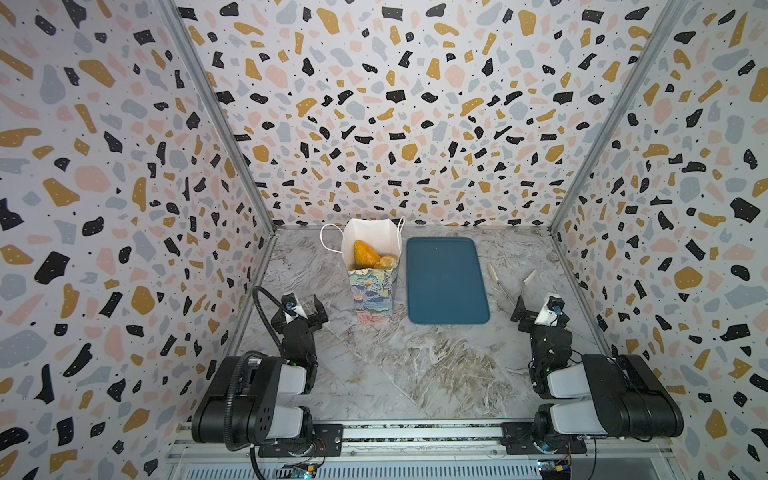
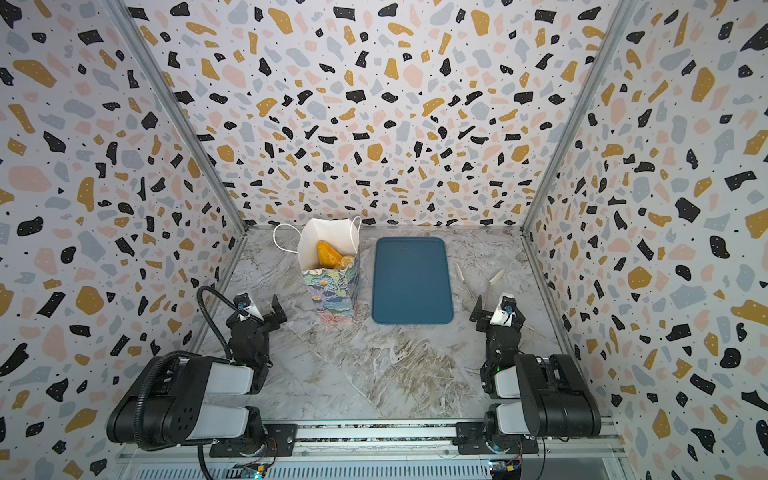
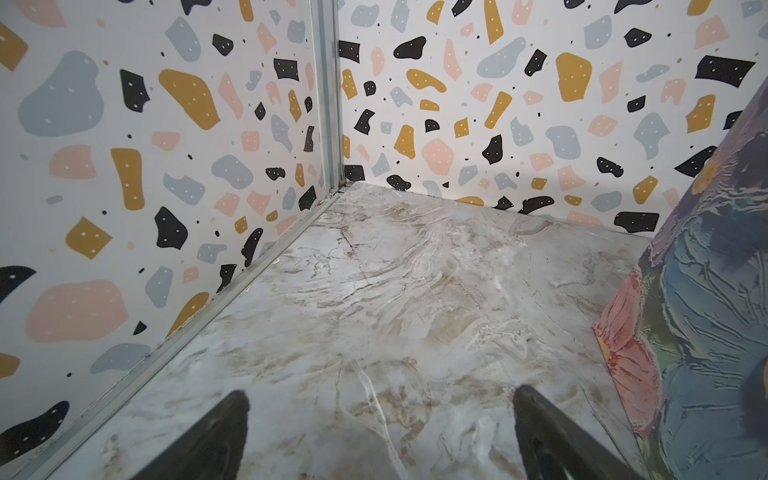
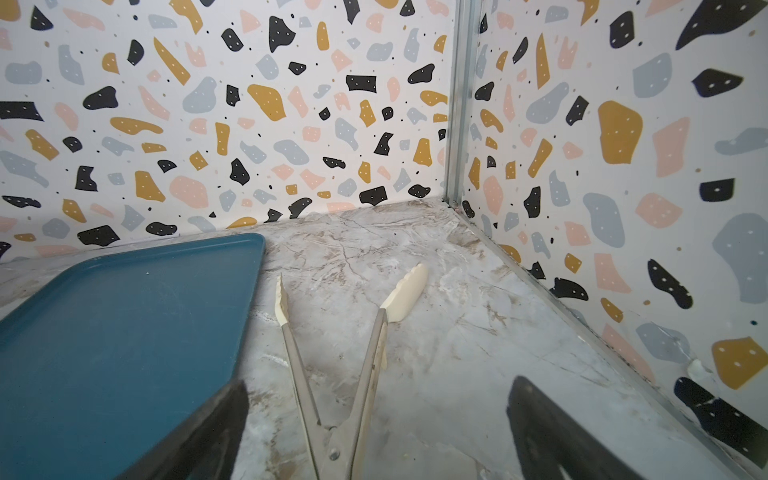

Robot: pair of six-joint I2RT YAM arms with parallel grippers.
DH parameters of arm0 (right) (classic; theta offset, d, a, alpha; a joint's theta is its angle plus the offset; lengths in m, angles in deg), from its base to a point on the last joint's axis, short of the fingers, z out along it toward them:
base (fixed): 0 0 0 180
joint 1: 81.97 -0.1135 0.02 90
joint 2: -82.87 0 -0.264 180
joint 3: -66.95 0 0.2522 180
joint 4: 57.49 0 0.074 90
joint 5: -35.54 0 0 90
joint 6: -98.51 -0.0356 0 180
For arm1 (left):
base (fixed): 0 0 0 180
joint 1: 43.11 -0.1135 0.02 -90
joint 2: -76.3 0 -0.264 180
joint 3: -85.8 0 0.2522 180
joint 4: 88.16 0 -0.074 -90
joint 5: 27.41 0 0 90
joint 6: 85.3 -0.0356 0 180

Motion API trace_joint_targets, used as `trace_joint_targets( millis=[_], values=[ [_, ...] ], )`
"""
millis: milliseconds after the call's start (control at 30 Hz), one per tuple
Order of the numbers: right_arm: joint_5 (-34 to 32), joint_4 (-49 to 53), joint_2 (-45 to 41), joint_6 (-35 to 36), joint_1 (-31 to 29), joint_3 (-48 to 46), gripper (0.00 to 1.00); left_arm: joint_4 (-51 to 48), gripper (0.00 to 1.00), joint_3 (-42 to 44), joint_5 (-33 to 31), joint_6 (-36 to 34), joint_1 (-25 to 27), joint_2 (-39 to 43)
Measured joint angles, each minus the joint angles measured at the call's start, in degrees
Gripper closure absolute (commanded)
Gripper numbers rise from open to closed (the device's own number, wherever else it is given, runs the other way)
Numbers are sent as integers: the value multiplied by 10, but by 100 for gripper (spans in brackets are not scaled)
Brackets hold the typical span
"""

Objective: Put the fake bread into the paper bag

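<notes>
A: Golden-orange fake bread (image 1: 365,254) is seen only inside the paper bag (image 1: 374,297), which is stood upright just beside the blue tray (image 1: 446,286). Can any be found elsewhere?

B: None is seen. Nothing is carried by the tray, and only tongs (image 4: 332,449) are laid on the marble tabletop (image 1: 395,365).

A: And the claws?

B: The left gripper (image 3: 380,432) and the right gripper (image 4: 376,415) are both spread wide and empty, parked near their bases. The task is judged finished, and no further pick seems called for.
</notes>
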Motion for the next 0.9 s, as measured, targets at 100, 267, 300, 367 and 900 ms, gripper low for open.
trace_joint_targets(
  millis=[100,267,300,367,900],
  values=[
    [2,0,1,4,-1,3,1,-3,0,-1,7,-2,0,0],
    [42,-21,48,25,-5,21,1,-3,0,-1,15,-5,1,0],
    [51,-16,62,34,-10,28,1,-3,0,-1,15,-5,1,0],
    [67,21,67,49,-23,45,1,-3,0,-1,17,-5,1,0],
    [70,53,68,83,-48,74,1,-3,0,-1,19,-7,2,0]
  ],
)
